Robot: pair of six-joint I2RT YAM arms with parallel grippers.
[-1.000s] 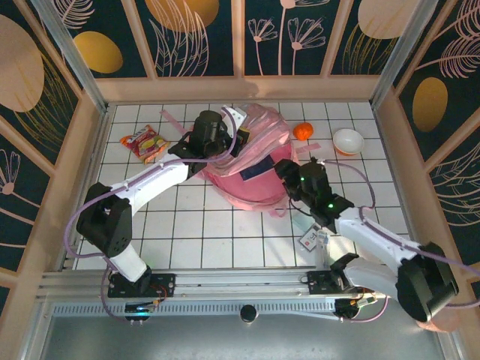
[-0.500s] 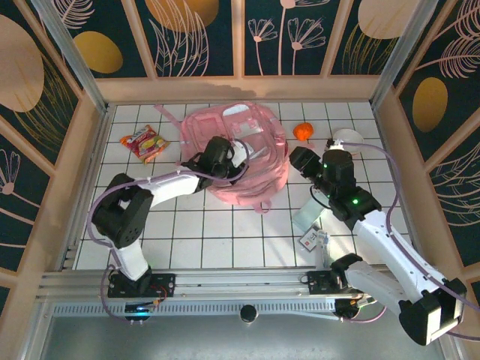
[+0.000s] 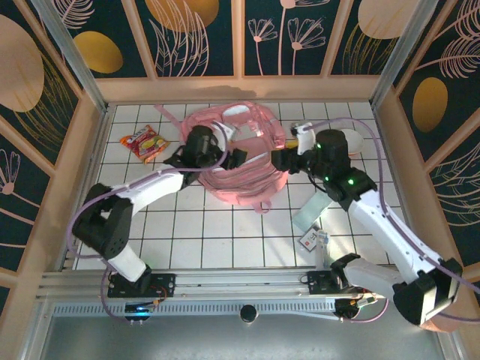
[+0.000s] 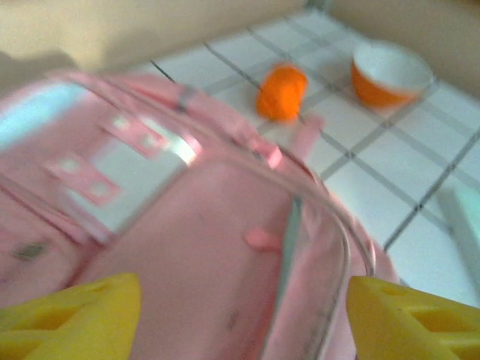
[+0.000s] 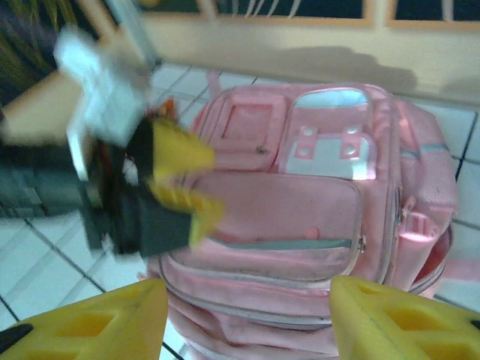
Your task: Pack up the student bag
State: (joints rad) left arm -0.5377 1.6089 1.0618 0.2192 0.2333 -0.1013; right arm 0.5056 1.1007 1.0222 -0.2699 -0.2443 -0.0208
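You've got the student bag [image 4: 187, 225] across the left and centre, front pockets up, picture blurred. The left gripper [image 4: 240, 319] is over it: jaws wide apart, yellow tips in the two bottom corners, nothing gripped. Can't tell if they touch the fabric. Beyond the bag on the white tiled surface [image 4: 375, 180] you have a small orange object [image 4: 281, 91] and, right of it, an orange bowl [image 4: 392, 73] with a white inside. There's a pale flat item [image 4: 466, 225] at the right edge, unidentifiable.
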